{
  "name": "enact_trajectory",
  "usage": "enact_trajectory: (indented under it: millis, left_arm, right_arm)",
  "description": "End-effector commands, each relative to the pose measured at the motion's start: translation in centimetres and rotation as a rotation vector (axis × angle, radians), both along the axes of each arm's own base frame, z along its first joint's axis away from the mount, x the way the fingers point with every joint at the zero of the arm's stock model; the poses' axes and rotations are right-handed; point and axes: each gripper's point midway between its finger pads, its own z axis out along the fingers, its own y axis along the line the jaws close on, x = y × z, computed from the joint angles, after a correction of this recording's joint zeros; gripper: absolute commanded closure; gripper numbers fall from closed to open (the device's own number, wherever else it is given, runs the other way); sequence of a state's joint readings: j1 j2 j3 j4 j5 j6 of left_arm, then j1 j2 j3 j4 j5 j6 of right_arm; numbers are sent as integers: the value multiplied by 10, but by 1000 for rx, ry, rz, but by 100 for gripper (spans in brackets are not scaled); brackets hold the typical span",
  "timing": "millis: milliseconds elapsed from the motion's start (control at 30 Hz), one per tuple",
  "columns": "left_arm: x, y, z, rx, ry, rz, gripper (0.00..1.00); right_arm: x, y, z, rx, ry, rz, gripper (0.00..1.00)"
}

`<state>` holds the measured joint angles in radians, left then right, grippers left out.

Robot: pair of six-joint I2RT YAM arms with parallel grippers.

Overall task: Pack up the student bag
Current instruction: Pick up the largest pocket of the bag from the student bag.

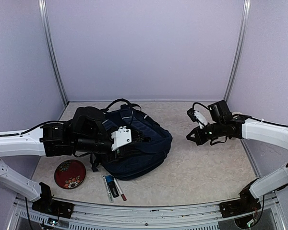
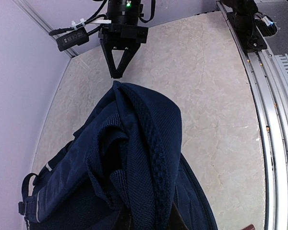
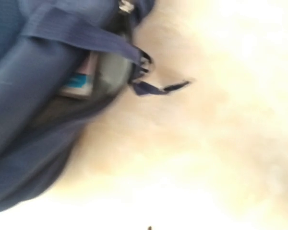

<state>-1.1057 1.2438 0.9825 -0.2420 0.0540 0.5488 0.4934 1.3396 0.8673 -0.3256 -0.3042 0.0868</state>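
Observation:
The student bag [image 1: 146,143], navy blue with dark straps, lies in the middle of the table. My left gripper [image 1: 138,139] reaches into its upper edge from the left. In the left wrist view a bunched fold of the bag [image 2: 134,158] runs down between my left gripper's [image 2: 151,221] dark fingers, which are shut on it. My right gripper [image 1: 189,136] hovers to the right of the bag, apart from it, shut to a point and holding nothing; it also shows in the left wrist view [image 2: 116,72]. The blurred right wrist view shows the bag [image 3: 29,72] with a strap and buckle [image 3: 139,67].
A round red dish with flowers [image 1: 69,173] lies front left of the bag. Pens and markers [image 1: 113,187] lie in front of it near the table's front rail [image 1: 149,213]. Lilac walls close the back and both sides.

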Motion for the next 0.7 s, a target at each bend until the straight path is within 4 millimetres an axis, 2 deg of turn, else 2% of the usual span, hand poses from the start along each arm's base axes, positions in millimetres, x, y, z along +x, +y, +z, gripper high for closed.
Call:
enact_trajectory:
  millis: [0,100,167,333,433,567,667]
  left_arm:
    - [13,-17,55,-184,-31,38,100]
    - [21,-20,59,-195,-12,85,100]
    - [24,-21,63,-204,-2,102,100]
    - [24,-24,65,-227,15,106,100]
    - [23,-27,64,-229,23,98,100]
    - [22,-30,63,-226,26,87,100]
    - [20,-30,62,-221,24,79,100]
  right_arm:
    - [-25,31,34,137,-69,173,100]
    - [-66,61,57,249,-146,328,99]
    - [-87,75,67,301,-184,386,94]
    - [-115,89,72,380,-216,407,87]
    - [-119,92,65,395,-211,384,84]
    - [-105,93,51,357,-209,297,80]
    - [-98,99,52,375,-203,279,77]
